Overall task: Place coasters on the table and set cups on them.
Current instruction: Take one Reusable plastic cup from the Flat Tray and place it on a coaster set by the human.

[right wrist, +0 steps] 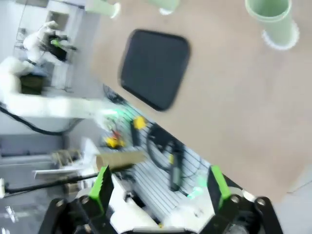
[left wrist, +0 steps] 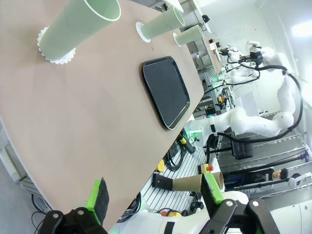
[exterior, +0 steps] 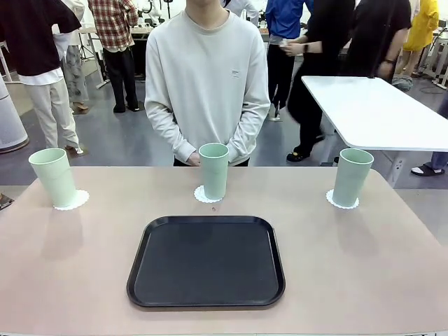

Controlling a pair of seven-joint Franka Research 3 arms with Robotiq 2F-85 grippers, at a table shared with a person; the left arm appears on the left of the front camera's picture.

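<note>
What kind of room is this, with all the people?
Probably a robot lab or workshop. Another white robot arm stands on a bench, cables hang below the table, and people stand about on an open grey floor.

1. The left pincer (left wrist: 153, 197) is hanging spread wide off the tabletop (left wrist: 87, 122) edge, gripping nothing.
2. Three cups (left wrist: 80, 24) are standing on white coasters (left wrist: 56, 54).
3. A black tray (left wrist: 165, 92) is lying nearby.
</note>
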